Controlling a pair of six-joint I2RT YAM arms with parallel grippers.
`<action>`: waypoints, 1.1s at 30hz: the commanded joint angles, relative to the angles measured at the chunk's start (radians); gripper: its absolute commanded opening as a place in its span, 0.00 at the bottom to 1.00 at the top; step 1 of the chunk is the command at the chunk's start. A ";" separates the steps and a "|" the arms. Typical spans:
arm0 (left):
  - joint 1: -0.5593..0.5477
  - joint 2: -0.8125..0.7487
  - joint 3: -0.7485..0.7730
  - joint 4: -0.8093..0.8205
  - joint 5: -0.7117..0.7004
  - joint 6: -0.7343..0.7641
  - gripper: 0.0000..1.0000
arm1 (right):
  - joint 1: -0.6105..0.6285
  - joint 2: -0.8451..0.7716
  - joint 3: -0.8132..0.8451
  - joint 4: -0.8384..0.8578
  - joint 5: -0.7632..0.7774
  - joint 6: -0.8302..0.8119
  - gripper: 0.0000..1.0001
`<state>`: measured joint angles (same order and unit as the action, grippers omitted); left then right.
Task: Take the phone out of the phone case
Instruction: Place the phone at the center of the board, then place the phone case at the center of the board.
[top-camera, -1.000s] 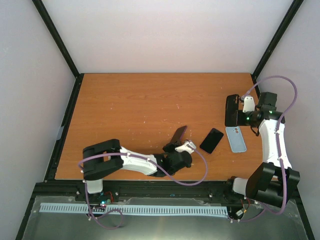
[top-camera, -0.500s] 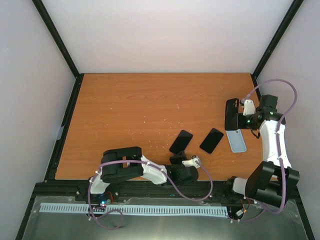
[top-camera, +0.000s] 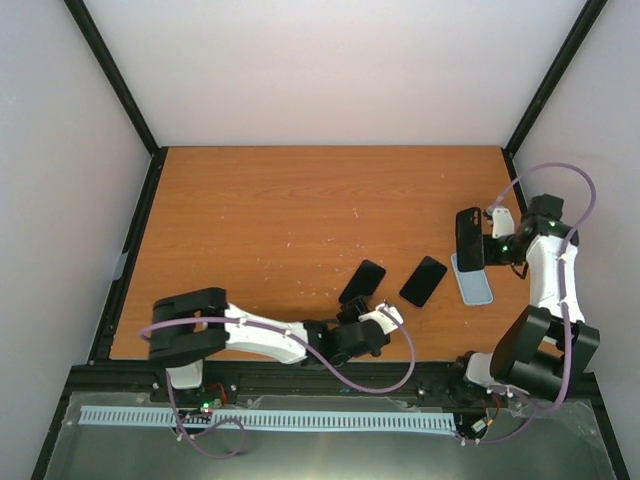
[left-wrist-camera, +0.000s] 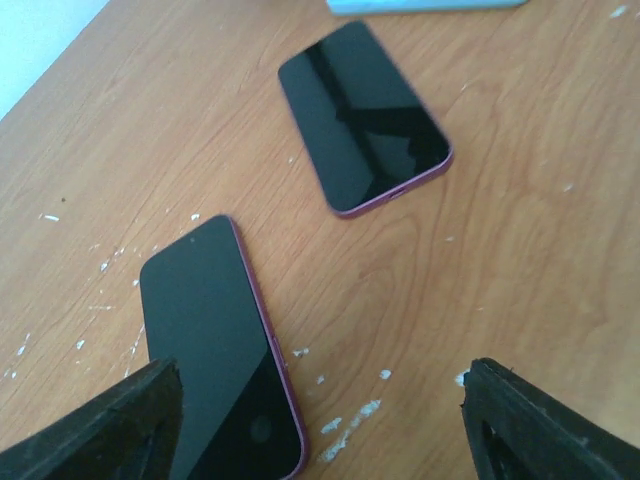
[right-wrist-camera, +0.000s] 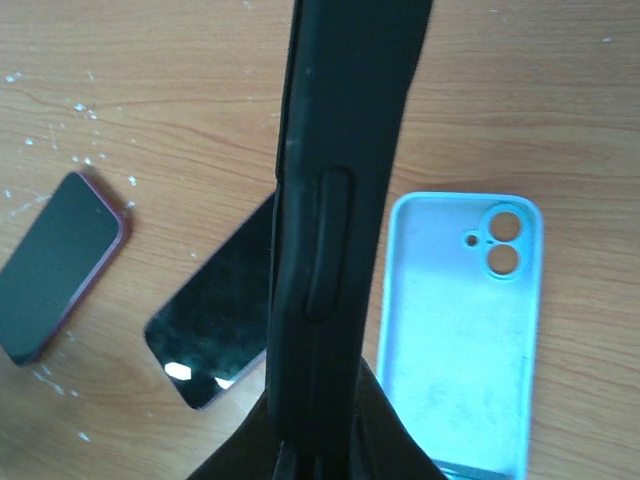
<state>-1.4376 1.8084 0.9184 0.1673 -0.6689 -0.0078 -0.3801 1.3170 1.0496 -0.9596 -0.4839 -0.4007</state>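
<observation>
The black case (right-wrist-camera: 340, 150) is up in the air on the right, clamped in the right gripper (right-wrist-camera: 320, 455). Its long side runs across the fingers, thin edge up, and I cannot tell if a phone is inside. The left gripper (left-wrist-camera: 320, 392), fingers apart, sits low by the near edge, just right of the middle, with a left phone (top-camera: 362, 282) and a right phone (top-camera: 423, 281) flat on the table between, and an empty blue case (top-camera: 473, 285) down on the table close by the black one.
</observation>
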 joint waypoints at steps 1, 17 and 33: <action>0.000 -0.115 -0.044 -0.009 0.156 -0.126 0.79 | -0.089 0.039 0.070 -0.070 0.001 -0.168 0.03; 0.138 -0.359 -0.207 0.086 0.287 -0.292 0.87 | -0.381 0.405 0.351 -0.308 0.156 -0.505 0.03; 0.140 -0.445 -0.278 0.075 0.259 -0.325 0.88 | -0.381 0.696 0.443 -0.382 0.155 -0.662 0.03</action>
<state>-1.2987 1.3872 0.6399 0.2314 -0.3962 -0.3088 -0.7574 1.9491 1.4712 -1.2884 -0.3176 -0.9783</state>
